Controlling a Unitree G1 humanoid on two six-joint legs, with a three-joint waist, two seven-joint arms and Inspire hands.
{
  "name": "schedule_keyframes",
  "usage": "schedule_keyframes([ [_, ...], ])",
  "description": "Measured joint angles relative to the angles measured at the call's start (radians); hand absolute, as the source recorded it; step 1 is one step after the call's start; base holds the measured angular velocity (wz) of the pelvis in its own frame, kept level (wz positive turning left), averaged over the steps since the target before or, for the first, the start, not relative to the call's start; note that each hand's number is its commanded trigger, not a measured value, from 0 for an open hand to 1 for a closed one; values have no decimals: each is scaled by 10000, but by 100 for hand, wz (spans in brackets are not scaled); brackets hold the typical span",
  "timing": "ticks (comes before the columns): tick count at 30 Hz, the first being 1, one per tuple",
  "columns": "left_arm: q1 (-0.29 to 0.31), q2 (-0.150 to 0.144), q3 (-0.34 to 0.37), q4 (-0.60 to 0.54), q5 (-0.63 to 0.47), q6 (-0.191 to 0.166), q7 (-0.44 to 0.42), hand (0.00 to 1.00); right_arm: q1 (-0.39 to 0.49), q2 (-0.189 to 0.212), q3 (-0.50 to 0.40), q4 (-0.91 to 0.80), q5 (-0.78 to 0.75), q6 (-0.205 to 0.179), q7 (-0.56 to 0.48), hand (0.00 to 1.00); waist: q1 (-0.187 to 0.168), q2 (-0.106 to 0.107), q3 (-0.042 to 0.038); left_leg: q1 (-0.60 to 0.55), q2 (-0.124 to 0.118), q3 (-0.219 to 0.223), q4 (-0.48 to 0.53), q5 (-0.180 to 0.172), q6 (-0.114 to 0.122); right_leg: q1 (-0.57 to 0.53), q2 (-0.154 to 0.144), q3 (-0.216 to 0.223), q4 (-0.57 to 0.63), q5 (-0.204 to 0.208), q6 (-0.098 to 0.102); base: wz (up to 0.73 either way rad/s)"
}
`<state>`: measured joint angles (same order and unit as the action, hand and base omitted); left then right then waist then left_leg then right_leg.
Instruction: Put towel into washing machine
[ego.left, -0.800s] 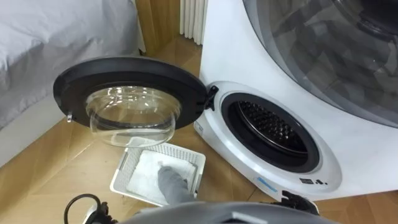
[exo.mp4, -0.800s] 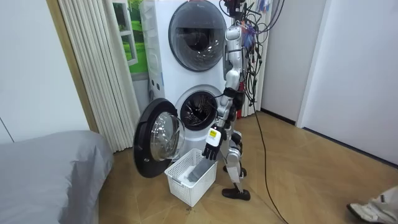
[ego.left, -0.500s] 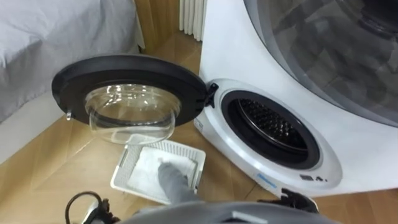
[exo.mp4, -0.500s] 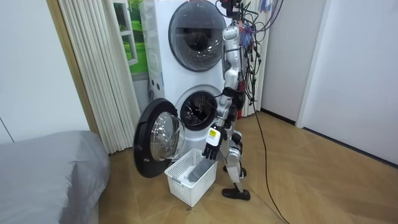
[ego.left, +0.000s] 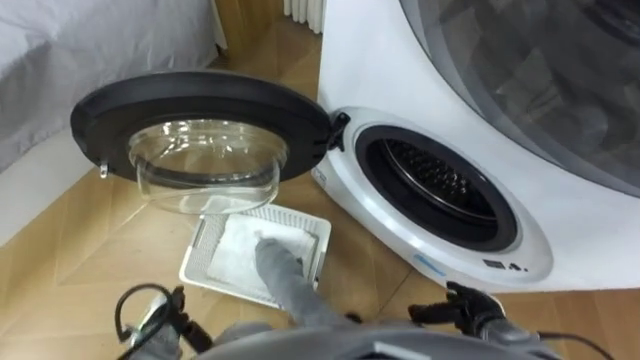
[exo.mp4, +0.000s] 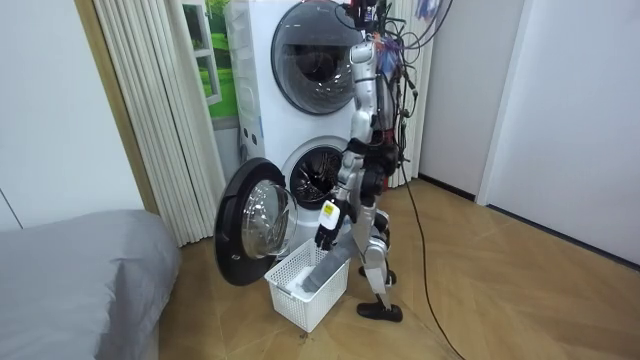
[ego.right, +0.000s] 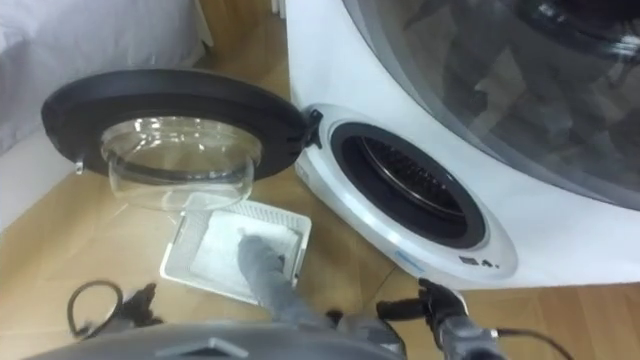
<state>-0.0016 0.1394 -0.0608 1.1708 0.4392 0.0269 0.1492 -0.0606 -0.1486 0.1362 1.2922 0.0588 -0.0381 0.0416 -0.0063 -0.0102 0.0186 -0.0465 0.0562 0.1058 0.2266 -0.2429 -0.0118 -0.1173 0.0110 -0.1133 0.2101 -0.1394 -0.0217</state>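
Though bound for the drum, lies in the basket, not yet lifted: long grey towel.
Trails from the bottom of the white slatted plastic laundry basket up over its near rim toward the robot. Basket on the wooden floor, just beneath the round black-rimmed glass door, which hangs wide open. Beside it, the dark perforated drum opening of the white front-loading washing machine, nothing visible inside. Left hand: poised close above the towel in the room view, open and empty. Right hand: low at the right of the eye view, likewise open and empty. Done, by the look of it: door opened. Left to do: taking up the towel, carrying it across, pushing it in. Below the opening, a small blue sticker and a dark marking, print too small to read.
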Motion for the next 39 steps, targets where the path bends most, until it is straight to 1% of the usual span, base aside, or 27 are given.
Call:
schedule_keyframes([
  [1, -126, -17, 3, 56, 27, -83, 39, 0, -106, 16, -3, 29, -128, -46, -31, 0, 2, 20, 13, -128, -1, 3, 74, 1, 1, -166, -13, -12, 124, 0, -1, -14],
  [2, -365, -57, 2, 148, 57, -253, 146, 0, -319, 72, -2, 100, -333, -83, -81, 0, -18, 50, 44, -430, -6, 12, 235, 1, 3, -528, -46, -15, 382, -1, -1, -11],
  [3, -627, -92, -83, 283, 41, -463, 210, 0, -578, 125, 36, 207, -434, -157, -119, 0, -54, 53, 105, -687, -22, 18, 390, 2, 5, -837, -88, -12, 617, -1, -2, -10],
  [4, -762, -107, -214, 344, 42, -542, 240, 0, -629, 159, 126, 285, -449, -179, -151, 0, -79, 47, 127, -797, -25, 32, 447, 4, 8, -979, -99, -12, 725, -2, -2, -7],
  [6, -1331, -259, -392, 582, 55, -708, 366, 0, -1017, 297, 392, 395, -631, -265, -193, 0, -185, -17, 187, -1342, -40, 80, 842, 1, 26, -1551, -143, 15, 1152, -16, -26, -6],
  [7, -1504, -309, -419, 626, 55, -755, 367, 0, -1086, 303, 408, 410, -662, -303, -176, 0, -190, -46, 204, -1527, -54, 88, 981, -6, 36, -1727, -169, 18, 1251, -30, -48, 0],
  [8, -1849, -405, -429, 708, 54, -879, 367, 0, -1252, 308, 432, 452, -675, -343, -166, 0, -190, -103, 251, -1919, -105, 93, 1253, -28, 72, -2093, -245, 24, 1449, -113, -133, 0],
  [9, -2091, -489, -443, 790, 107, -1026, 373, 0, -1428, 307, 474, 448, -683, -348, -171, 0, -213, -105, 322, -2314, -118, 86, 1549, -39, 90, -2486, -286, 38, 1717, -112, -135, 0],
  [10, -2266, -527, -447, 789, 156, -1052, 375, 0, -1479, 308, 475, 441, -682, -361, -167, 0, -238, -102, 341, -2508, -118, 78, 1685, -47, 100, -2657, -296, 43, 1813, -111, -142, 0],
  [12, -2640, -575, -769, 842, 247, -1215, 386, 0, -1731, 280, 480, 348, -629, -380, -202, 0, -266, -113, 368, -3249, -125, 75, 2244, -78, 135, -3373, -355, 95, 2240, -137, -192, 0],
  [13, -2712, -586, -829, 847, 256, -1215, 385, 0, -1751, 272, 479, 343, -629, -383, -223, 0, -279, -113, 380, -3420, -130, 76, 2378, -89, 144, -3550, -360, 145, 2361, -149, -199, 0],
  [16, -3044, -598, -1038, 845, 311, -1218, 428, 0, -2067, 307, 620, -6, -719, -374, -411, 0, -301, -74, 457, -4524, -122, 78, 3145, -200, 190, -4660, -410, 275, 3104, -204, -233, 0],
  [17, -3170, -584, -1044, 837, 369, -1219, 459, 0, -2217, 327, 756, -94, -729, -382, -432, 0, -298, -51, 512, -4976, -106, 79, 3412, -254, 195, -5113, -420, 299, 3382, -211, -244, -4],
  [19, -3274, -563, -1115, 758, 370, -1219, 614, 0, -2340, 331, 838, -269, -705, -460, -429, 0, -295, -33, 527, -5730, -81, 76, 3987, -416, 205, -5868, -437, 312, 3951, -288, -295, -5],
  [21, -3487, -419, -1624, 697, 367, -1218, 826, 0, -2484, 338, 1152, -563, -559, -578, -429, 0, -307, -43, 538, -6654, -4, 96, 4779, -579, 195, -6792, -444, 373, 4658, -377, -359, -2],
  [22, -3566, -378, -1770, 695, 399, -1218, 839, 0, -2550, 364, 1222, -580, -505, -591, -422, 0, -325, -40, 541, -6880, 9, 80, 4971, -627, 175, -7012, -445, 371, 4833, -396, -379, 0],
  [24, -3989, -302, -2228, 694, 844, -1239, 950, 0, -2625, 392, 1559, -927, -188, -653, -407, 0, -433, -37, 565, -7673, 51, 12, 5670, -790, 171, -7780, -480, 345, 5483, -536, -458, 5],
  [25, -4074, -284, -2325, 693, 1004, -1268, 1026, 0, -2649, 393, 1582, -993, -194, -712, -382, 0, -469, -38, 574, -7850, 67, 13, 5810, -837, 148, -7960, -497, 345, 5616, -560, -475, 0],
  [27, -4476, -239, -2676, 660, 1715, -1415, 1283, 0, -2745, 389, 1723, -1347, -154, -854, -371, 0, -602, -96, 640, -8579, 87, 34, 6314, -929, 119, -8723, -526, 406, 6113, -588, -511, 0],
  [28, -4588, -217, -2770, 658, 1854, -1421, 1332, 0, -2816, 390, 1772, -1397, -126, -909, -363, 0, -655, -104, 649, -8792, 105, 36, 6448, -952, 124, -8920, -525, 407, 6231, -593, -519, -5],
  [30, -4922, -161, -3092, 603, 2247, -1433, 1463, 0, -3019, 401, 2053, -1582, 186, -1026, -282, 0, -739, -124, 666, -9524, 295, 59, 7061, -1110, 104, -9617, -442, 417, 6646, -617, -568, -16],
  [31, -4975, -149, -3202, 591, 2283, -1433, 1499, 0, -3040, 410, 2148, -1609, 263, -1040, -254, 0, -754, -129, 669, -9642, 347, 78, 7188, -1153, 105, -9736, -418, 416, 6738, -625, -585, -16],
  [33, -5214, -68, -3736, 538, 2320, -1441, 1583, 0, -3223, 423, 2406, -1713, 606, -1125, -155, 0, -939, -129, 677, -10164, 401, 69, 7652, -1298, 100, -10290, -424, 407, 7177, -721, -676, -6],
  [34, -5290, -40, -3834, 540, 2323, -1443, 1609, 0, -3309, 438, 2480, -1711, 610, -1143, -157, 0, -972, -129, 677, -10325, 418, 69, 7776, -1328, 92, -10447, -422, 405, 7295, -738, -689, -6],
  [35, -5430, 3, -4005, 544, 2332, -1443, 1687, 0, -3494, 446, 2684, -1709, 626, -1151, -157, 0, -1012, -127, 677, -10625, 505, 68, 8019, -1396, 72, -10741, -395, 367, 7463, -768, -724, -11],
  [36, -5524, 32, -4186, 545, 2341, -1451, 1751, 0, -3561, 462, 2803, -1725, 661, -1186, -143, 0, -1042, -115, 690, -10848, 554, 11, 8269, -1480, 39, -10935, -400, 291, 7662, -800, -821, -8],
  [39, -5590, 65, -4548, 544, 2555, -1461, 1778, 0, -3551, 572, 2855, -1824, 1043, -1466, -32, 0, -1319, -95, 702, -11164, 566, -93, 8743, -1693, 9, -11259, -410, 271, 8187, -1055, -859, 5],
])
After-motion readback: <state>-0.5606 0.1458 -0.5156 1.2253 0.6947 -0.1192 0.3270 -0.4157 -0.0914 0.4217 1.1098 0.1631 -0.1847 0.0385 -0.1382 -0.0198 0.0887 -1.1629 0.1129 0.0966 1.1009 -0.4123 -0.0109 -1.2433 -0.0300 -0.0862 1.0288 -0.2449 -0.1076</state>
